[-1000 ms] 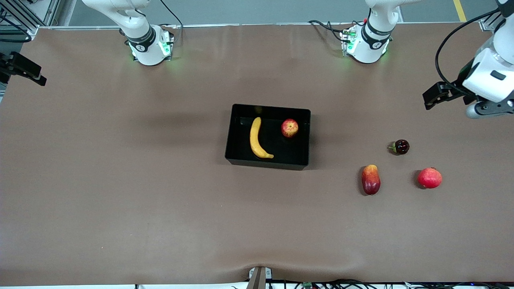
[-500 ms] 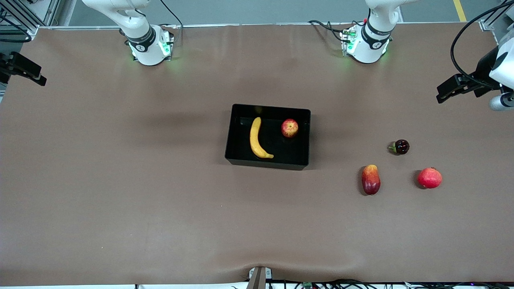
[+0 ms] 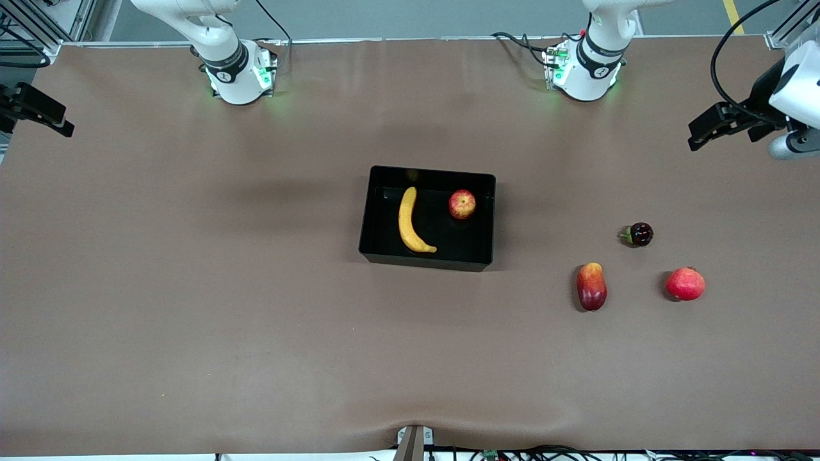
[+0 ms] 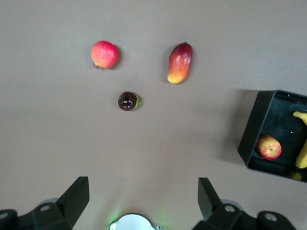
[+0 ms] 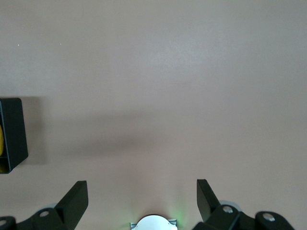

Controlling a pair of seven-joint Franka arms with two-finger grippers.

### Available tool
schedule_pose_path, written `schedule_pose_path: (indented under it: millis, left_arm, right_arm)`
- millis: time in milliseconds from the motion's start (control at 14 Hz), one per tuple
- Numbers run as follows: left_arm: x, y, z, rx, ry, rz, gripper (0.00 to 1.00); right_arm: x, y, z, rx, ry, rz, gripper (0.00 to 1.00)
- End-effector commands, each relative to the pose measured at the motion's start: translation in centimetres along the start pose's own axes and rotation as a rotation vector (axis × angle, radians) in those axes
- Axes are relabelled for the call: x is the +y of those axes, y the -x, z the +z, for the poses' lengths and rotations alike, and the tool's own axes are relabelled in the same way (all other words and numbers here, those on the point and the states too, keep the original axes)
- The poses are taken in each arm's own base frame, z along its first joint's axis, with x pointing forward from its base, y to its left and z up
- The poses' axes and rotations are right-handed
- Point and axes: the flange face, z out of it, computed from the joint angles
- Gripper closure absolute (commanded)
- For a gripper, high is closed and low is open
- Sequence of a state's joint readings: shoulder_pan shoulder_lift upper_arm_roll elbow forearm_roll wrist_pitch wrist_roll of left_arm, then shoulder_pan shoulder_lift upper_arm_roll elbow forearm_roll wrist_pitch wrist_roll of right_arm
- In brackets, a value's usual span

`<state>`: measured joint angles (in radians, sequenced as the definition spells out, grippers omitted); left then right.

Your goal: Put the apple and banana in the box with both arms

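Observation:
The black box (image 3: 426, 261) stands in the middle of the table. In it lie the yellow banana (image 3: 409, 221) and the red, yellow-streaked apple (image 3: 462, 204), apart from each other. My left gripper (image 3: 705, 131) hangs open and holds nothing, over the table's edge at the left arm's end, well away from the box. The left wrist view shows this gripper (image 4: 142, 191) wide open, with the box (image 4: 252, 129), apple (image 4: 268, 147) and banana (image 4: 302, 155) off to one side. My right gripper (image 3: 48, 115) waits open over the right arm's end, and it (image 5: 142, 194) holds nothing.
Three other fruits lie toward the left arm's end: an elongated red-and-yellow one (image 3: 591, 286), a round pinkish-red one (image 3: 685, 283) and a small dark one (image 3: 639, 234). The arm bases (image 3: 240, 73) (image 3: 586, 70) stand along the table's edge farthest from the front camera.
The left gripper has drawn back toward the table's edge at the left arm's end. The right arm, the box and all the fruits have not moved.

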<state>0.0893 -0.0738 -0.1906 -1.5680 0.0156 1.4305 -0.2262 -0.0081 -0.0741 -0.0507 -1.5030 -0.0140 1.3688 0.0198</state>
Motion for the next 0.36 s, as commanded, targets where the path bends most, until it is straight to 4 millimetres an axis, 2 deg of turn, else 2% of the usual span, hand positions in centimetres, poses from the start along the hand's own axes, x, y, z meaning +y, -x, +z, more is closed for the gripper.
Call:
schedule_pose_path:
  millis: [0,143,286]
  left_arm:
    - [-0.7,2.2,-0.3,0.006,0.024,0.012,0.0]
    - [-1.1,2.0,-0.5,0.008,0.02,0.047,0.0]
    - [-1.5,0.8,-1.3,0.025,0.022,0.059,0.0]
  right_arm:
    - [0.0,0.4,-0.6,0.006,-0.018,0.001,0.0]
    - [0.0,0.4,-0.6,0.006,-0.018,0.001,0.0]
    - [0.0,0.4,-0.6,0.006,-0.018,0.001,0.0]
